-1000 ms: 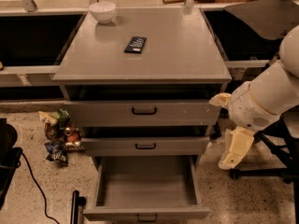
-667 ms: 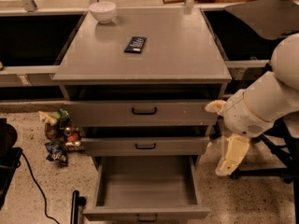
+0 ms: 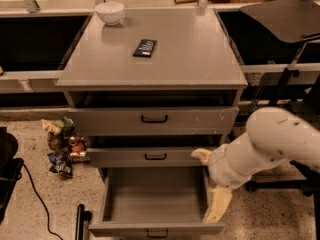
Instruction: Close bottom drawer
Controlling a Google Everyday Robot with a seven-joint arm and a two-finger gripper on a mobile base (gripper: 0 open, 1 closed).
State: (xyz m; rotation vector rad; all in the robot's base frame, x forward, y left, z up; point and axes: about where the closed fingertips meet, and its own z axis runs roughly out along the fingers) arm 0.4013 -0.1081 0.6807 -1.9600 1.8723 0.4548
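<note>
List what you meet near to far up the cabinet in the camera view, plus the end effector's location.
Open bottom drawer → middle drawer → top drawer → black flat item on the cabinet top → white bowl. Beside the bottom drawer's right wall: end effector.

The gripper, smooth matt cream plastic, hangs over the bottom drawer's right side. Left of it, the drawer is matt grey; the floor is speckled.

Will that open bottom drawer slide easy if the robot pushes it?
Probably: the bottom drawer looks empty, so likely light. Its box seems rigid, unlikely to bend. The gripper hangs by its right side; an off-centre push might skew it.
</note>
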